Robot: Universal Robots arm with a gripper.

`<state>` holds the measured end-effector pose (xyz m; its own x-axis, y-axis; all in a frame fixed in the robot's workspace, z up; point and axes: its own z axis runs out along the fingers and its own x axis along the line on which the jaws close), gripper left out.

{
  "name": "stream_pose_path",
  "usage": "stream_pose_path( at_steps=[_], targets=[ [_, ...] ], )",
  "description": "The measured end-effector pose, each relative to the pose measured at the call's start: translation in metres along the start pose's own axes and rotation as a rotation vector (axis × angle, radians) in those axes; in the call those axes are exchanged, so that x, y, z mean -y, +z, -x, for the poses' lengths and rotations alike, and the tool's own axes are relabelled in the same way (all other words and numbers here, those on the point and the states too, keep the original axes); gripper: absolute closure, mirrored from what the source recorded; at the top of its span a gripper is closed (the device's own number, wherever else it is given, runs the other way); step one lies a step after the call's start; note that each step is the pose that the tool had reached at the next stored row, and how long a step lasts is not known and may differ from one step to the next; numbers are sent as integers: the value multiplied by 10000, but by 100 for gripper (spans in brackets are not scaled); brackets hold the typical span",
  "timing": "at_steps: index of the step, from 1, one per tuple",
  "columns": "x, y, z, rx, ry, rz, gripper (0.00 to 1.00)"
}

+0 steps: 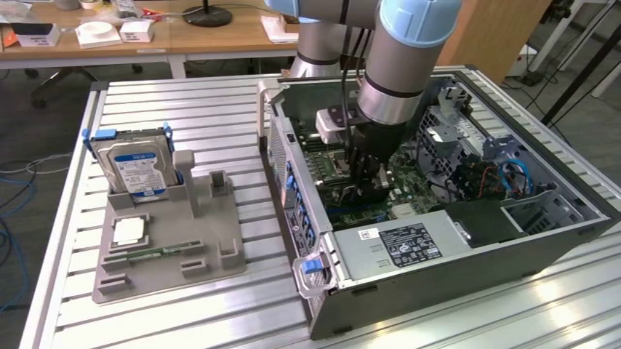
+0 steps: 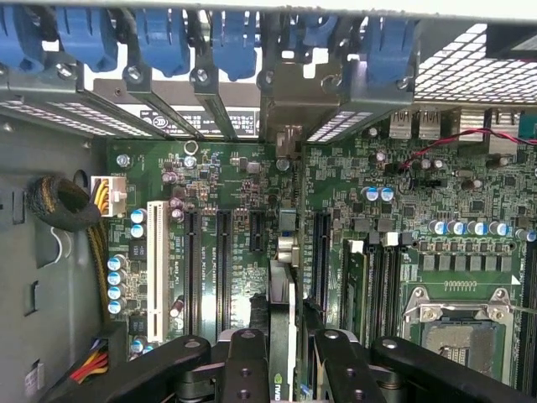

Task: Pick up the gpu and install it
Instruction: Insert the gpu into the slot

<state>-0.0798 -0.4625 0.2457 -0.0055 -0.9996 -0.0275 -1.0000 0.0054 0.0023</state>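
In the wrist view the gpu (image 2: pixel 283 306) shows edge-on as a thin dark card standing upright over the green motherboard (image 2: pixel 226 176). My gripper (image 2: pixel 285 357) is shut on it, with one black finger (image 2: pixel 247 361) on each side. The card lies along a long black expansion slot, its far end with the silvery bracket (image 2: pixel 286 143) reaching toward the case's rear slot openings. Whether it is seated in the slot I cannot tell. In the exterior view my gripper (image 1: pixel 367 187) is lowered inside the open computer case (image 1: pixel 291 174), just above the motherboard.
A grey fixture (image 1: pixel 209 218) at the exterior view's left holds a silver hard drive (image 1: pixel 141 163), a processor chip (image 1: pixel 129 231) and a green memory stick (image 1: pixel 145 254). Inside the case are the power supply (image 1: pixel 408 243), cables (image 1: pixel 505 178), blue slot clips (image 2: pixel 235 38) and the processor socket (image 2: pixel 457 327).
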Motion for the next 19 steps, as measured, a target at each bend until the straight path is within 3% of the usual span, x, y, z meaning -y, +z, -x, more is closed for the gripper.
stream_pose_path(
  at_steps=[6, 19],
  targets=[
    [-12, 33, -1, -1, -1, -59, 74],
    [-34, 88, -2, 1, -2, -65, 74]
  ],
)
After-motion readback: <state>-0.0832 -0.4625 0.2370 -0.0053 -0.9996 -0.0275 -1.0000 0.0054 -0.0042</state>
